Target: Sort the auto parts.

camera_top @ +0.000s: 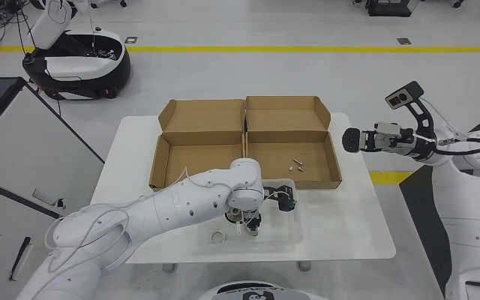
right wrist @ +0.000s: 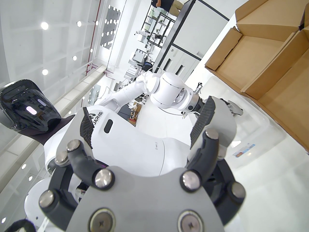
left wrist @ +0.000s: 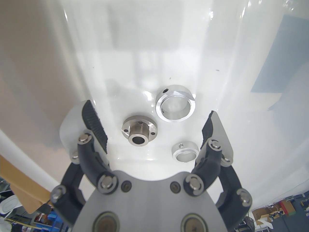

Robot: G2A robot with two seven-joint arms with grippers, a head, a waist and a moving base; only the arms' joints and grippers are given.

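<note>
From above, the white left arm (camera_top: pixel 187 202) and its end effector (camera_top: pixel 250 223) cover part of the shallow clear plastic tray (camera_top: pixel 289 231), hiding the parts underneath. The three small silvery pieces (camera_top: pixel 297 160) in the right-hand brown cardboard box (camera_top: pixel 274 154) are too small to identify. That box is cut off at the right wrist view's edge.

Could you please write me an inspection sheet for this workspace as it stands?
Surface: white table carrying two open cardboard boxes and a clear bin.
Job's things: flanged hub, large ring and small ring in the bin; three small fasteners in the box nearer the right arm.
Clutter: nothing seen.
Grippers: left gripper open above the hub; right gripper open, beside the table.
Cables: thin white cable along the left arm.
Surroundings: another robot base, yellow floor line.
</note>
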